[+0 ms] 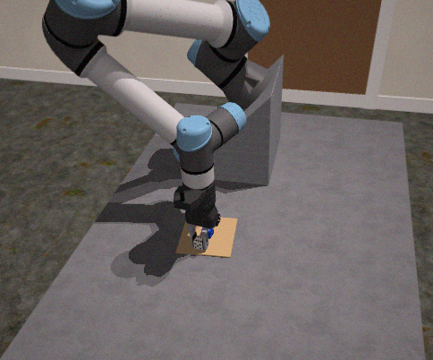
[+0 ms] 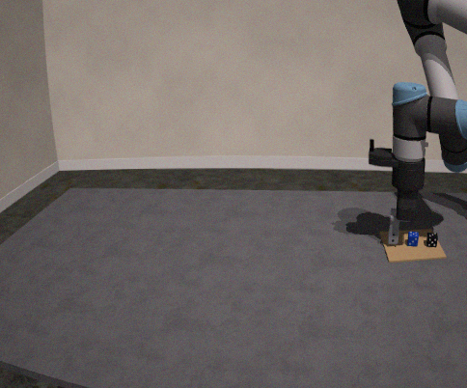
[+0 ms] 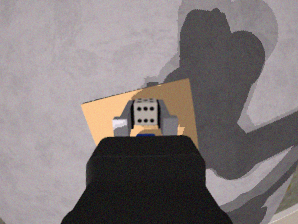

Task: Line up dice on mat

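The two-finger tool (image 1: 199,242) is closed halfway on the small grey die with dark pips (image 1: 198,243), holding it low over, or on, the end of the flat tan rectangular mat (image 1: 220,239) farthest from the base; contact cannot be made out. In the wrist view the grey die (image 3: 145,112) shows six pips upward. The small blue die (image 2: 413,238) stands on the mat beside it, and the small black die (image 2: 431,239) next along. The mat lies on the grey bench (image 1: 326,251).
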Tool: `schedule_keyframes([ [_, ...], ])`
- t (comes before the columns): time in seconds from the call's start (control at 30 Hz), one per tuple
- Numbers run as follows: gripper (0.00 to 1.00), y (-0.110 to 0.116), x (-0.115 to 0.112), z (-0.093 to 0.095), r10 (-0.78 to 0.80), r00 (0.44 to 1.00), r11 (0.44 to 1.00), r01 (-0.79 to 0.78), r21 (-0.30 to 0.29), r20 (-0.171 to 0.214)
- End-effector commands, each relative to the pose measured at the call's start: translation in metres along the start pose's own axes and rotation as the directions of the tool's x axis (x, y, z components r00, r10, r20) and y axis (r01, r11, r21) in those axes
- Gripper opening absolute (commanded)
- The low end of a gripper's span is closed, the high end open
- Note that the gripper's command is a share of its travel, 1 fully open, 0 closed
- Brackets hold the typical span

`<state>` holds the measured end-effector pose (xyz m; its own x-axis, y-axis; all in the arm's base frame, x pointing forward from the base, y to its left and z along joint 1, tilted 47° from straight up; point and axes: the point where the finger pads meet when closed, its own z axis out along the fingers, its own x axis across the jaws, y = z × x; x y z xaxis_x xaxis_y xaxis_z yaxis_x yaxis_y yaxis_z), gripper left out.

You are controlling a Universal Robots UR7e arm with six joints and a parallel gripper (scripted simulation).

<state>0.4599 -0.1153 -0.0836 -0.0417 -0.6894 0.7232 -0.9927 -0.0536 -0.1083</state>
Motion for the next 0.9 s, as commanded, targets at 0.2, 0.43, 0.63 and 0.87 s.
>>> schedule_keyframes([
  [0.2,0.49,0.0001,-0.0014,0.0003,-0.003,1.000,1.000,0.003,0.000,0.001],
  [0.43,0.49,-0.0001,-0.0014,0.0002,-0.003,1.000,1.000,0.003,0.000,0.001],
  [0.63,0.49,-0.0001,-0.0014,0.0002,-0.003,1.000,1.000,0.003,0.000,0.001],
  [0.87,0.49,-0.0001,-0.0014,0.0002,-0.003,1.000,1.000,0.003,0.000,0.001],
])
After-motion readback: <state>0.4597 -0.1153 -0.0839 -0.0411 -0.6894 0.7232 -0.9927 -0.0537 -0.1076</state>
